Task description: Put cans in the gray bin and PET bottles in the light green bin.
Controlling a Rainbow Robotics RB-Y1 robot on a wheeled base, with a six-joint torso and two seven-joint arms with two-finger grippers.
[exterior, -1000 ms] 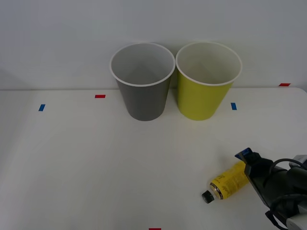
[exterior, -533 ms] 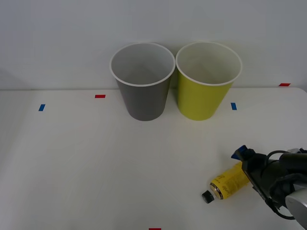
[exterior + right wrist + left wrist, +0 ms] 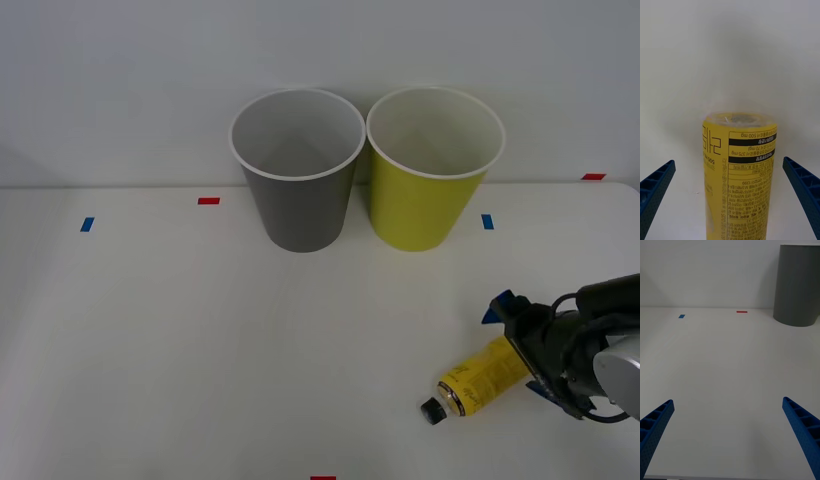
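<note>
The PET bottle (image 3: 482,374), small with a yellow label and a black cap, lies on its side on the white table at the front right, cap pointing toward the front left. My right gripper (image 3: 521,348) is open at the bottle's base end, one blue finger on each side. In the right wrist view the bottle (image 3: 739,176) lies between the open fingers (image 3: 801,180) without touching them. The gray bin (image 3: 298,172) and the light green bin (image 3: 430,172) stand upright side by side at the back. Cans are out of view. My left gripper (image 3: 727,405) is open over bare table.
Small red and blue tape marks (image 3: 208,201) dot the white table (image 3: 180,340). A plain wall rises behind the bins. The gray bin's side (image 3: 797,285) stands far ahead of the left gripper.
My right gripper has moved farther from the table's front edge and is still moving, with both fingers astride the bottle's base. The bottle and the bins have stayed put.
</note>
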